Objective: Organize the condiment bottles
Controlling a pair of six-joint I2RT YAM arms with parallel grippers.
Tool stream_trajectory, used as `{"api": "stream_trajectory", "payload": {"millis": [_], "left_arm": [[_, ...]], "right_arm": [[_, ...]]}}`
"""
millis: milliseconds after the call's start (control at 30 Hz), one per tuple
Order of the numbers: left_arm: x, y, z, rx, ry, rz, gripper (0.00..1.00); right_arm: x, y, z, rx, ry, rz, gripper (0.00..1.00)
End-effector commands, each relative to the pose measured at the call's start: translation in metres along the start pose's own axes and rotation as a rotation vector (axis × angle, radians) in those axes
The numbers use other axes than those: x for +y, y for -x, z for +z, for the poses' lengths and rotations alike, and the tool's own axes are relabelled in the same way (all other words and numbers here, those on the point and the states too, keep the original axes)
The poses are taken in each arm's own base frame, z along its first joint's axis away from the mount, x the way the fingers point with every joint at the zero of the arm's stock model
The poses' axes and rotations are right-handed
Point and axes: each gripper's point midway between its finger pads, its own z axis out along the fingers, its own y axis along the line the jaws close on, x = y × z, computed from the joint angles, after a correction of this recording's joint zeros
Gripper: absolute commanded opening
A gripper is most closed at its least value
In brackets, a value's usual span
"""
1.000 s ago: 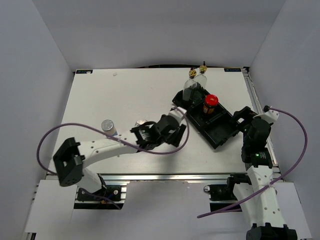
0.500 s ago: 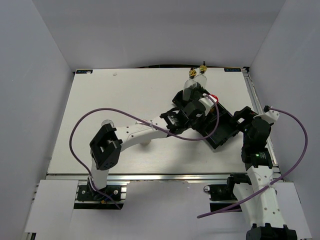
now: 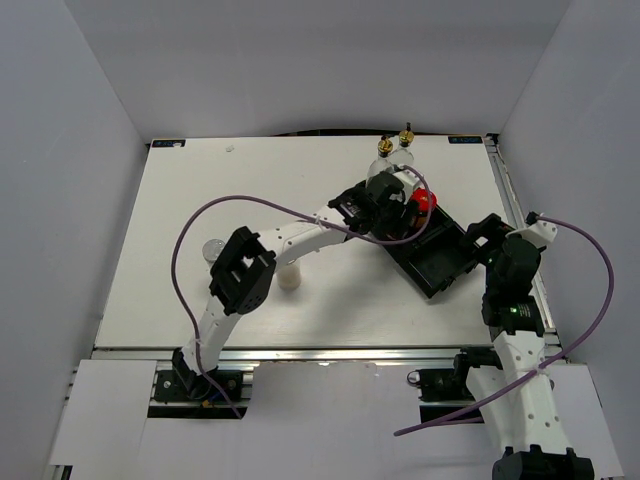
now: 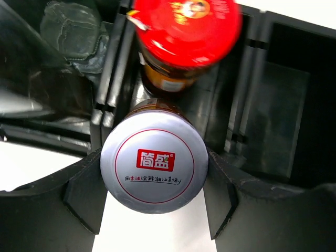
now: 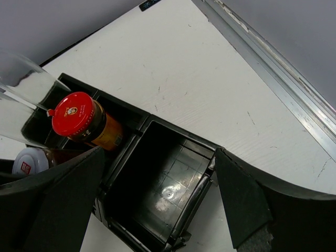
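Left fingers (image 4: pixel 84 194): closed on a silver-lidded shaker (image 4: pixel 154 163), one pad pressed against each side of its lid. The lid faces the wrist camera squarely, red logo centred. The shaker sits at the edge of the black tray (image 4: pixel 278 105): tray dividers lie beyond it and white worktop shows on the near side. Whether its base rests on anything cannot be told.

Just beyond the shaker stands the red-lidded jar (image 4: pixel 184 31), upright in a tray compartment, clear of both fingers. In the left wrist view its body appears to meet the shaker's lid, but actual contact cannot be confirmed.

Right fingers (image 5: pixel 58 205): spread wide, hanging above the near end of the tray (image 5: pixel 168 194). The compartment under them shows a bare floor. The jar (image 5: pixel 79 118) stands in the next compartment, apart from these fingers.

Overhead view: the left arm reaches across the worktop (image 3: pixel 260 190) to the tray's far end. Two glass bottles (image 3: pixel 383 150) with gold pourers stand there, upright and side by side, their bases hidden by the arm. A second shaker (image 3: pixel 212 248) stands on the worktop well left of the tray. A third shaker (image 3: pixel 288 278) stands beside the left arm's forearm.
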Motion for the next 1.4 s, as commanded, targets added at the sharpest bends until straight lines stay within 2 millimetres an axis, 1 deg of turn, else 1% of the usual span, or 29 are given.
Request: {"api": "stream_trajectory", "payload": {"millis": [0,33,133,167,200,267,367,400,433,500,533,767,800,833,867,900,933,967,1000,1033,1100,1133,1167,1200,1233,1267,1300,1333,1367], "left_arm": [[-0.012,0.069,-0.019,-0.155,-0.082,-0.01,0.0],[-0.011,0.065,-0.014,-0.146,-0.082,0.005,0.0],[-0.012,0.059,-0.005,-0.142,-0.088,0.033,0.16],[-0.012,0.057,-0.001,-0.137,-0.088,0.037,0.25],[-0.012,0.06,-0.001,-0.128,-0.086,0.043,0.28],[-0.01,0.049,0.01,-0.092,-0.079,0.054,0.35],[-0.008,0.042,0.017,-0.069,-0.067,0.059,0.55],[-0.007,0.042,0.017,-0.066,-0.063,0.057,0.69],[-0.008,0.04,0.018,-0.062,-0.065,0.058,0.78],[-0.009,0.041,0.016,-0.058,-0.072,0.063,0.87],[-0.009,0.043,0.014,-0.062,-0.074,0.064,0.98],[-0.008,0.075,-0.014,-0.101,-0.069,0.111,0.98],[-0.006,0.079,-0.023,-0.099,-0.063,0.112,0.98],[-0.003,0.073,-0.027,-0.083,-0.047,0.113,0.98],[-0.002,0.085,-0.037,-0.109,-0.039,0.111,0.98],[0.002,0.07,-0.037,-0.084,-0.025,0.109,0.98],[0.004,0.086,-0.063,-0.135,-0.015,0.103,0.98],[0.008,0.085,-0.073,-0.148,-0.002,0.096,0.98],[0.018,0.061,-0.072,-0.127,0.047,0.073,0.98],[0.022,0.08,-0.107,-0.201,0.064,0.051,0.98],[0.04,0.081,-0.134,-0.269,0.15,-0.007,0.98],[0.05,0.044,-0.136,-0.215,0.19,-0.009,0.98],[0.058,0.055,-0.172,-0.285,0.223,-0.037,0.98],[0.068,0.05,-0.185,-0.316,0.266,-0.094,0.98],[0.087,0.02,-0.191,-0.282,0.362,-0.12,0.98],[0.096,0.025,-0.219,-0.337,0.392,-0.161,0.98],[0.105,0.017,-0.23,-0.347,0.432,-0.218,0.98],[0.124,-0.004,-0.24,-0.338,0.532,-0.247,0.98],[0.135,-0.009,-0.253,-0.356,0.589,-0.281,0.98]], "right_arm": [[0.0,0.013,0.001,-0.056,0.002,-0.003,0.89],[0.0,0.013,0.001,-0.057,0.002,-0.003,0.89],[0.001,0.01,0.003,-0.047,0.006,-0.005,0.89],[0.002,0.01,0.003,-0.048,0.01,-0.004,0.89],[0.003,0.009,0.004,-0.042,0.014,-0.005,0.89],[0.004,0.008,0.004,-0.039,0.019,-0.006,0.89],[0.004,0.007,0.005,-0.035,0.021,-0.006,0.89],[0.004,0.007,0.004,-0.035,0.023,-0.006,0.89],[0.004,0.008,0.004,-0.038,0.024,-0.005,0.89],[0.006,0.008,0.003,-0.037,0.034,-0.005,0.9],[0.008,0.01,0.003,-0.042,0.042,-0.003,0.89],[0.021,0.013,-0.003,-0.049,0.122,-0.025,0.89],[0.025,0.016,-0.006,-0.056,0.144,-0.031,0.9],[0.034,0.016,-0.009,-0.052,0.2,-0.05,0.89],[0.04,0.016,-0.012,-0.046,0.236,-0.052,0.89],[0.048,0.016,-0.015,-0.041,0.287,-0.072,0.89],[0.059,0.015,-0.019,-0.025,0.347,-0.094,0.89],[0.069,0.014,-0.023,-0.008,0.409,-0.112,0.89],[0.086,0.013,-0.031,0.019,0.512,-0.131,0.89],[0.093,0.01,-0.035,0.026,0.562,-0.163,0.89],[0.114,0.005,-0.048,0.039,0.68,-0.192,0.89],[0.125,0.006,-0.054,0.017,0.735,-0.226,0.89],[0.14,-0.001,-0.065,0.025,0.803,-0.25,0.89],[0.148,-0.005,-0.07,0.029,0.838,-0.278,0.89],[0.157,-0.007,-0.075,0.018,0.871,-0.326,0.89],[0.175,-0.018,-0.089,0.029,0.939,-0.366,0.89],[0.186,-0.034,-0.092,0.065,0.973,-0.412,0.89],[0.197,-0.039,-0.098,0.076,1.007,-0.451,0.9],[0.215,-0.055,-0.115,0.089,1.094,-0.527,0.89]]}}
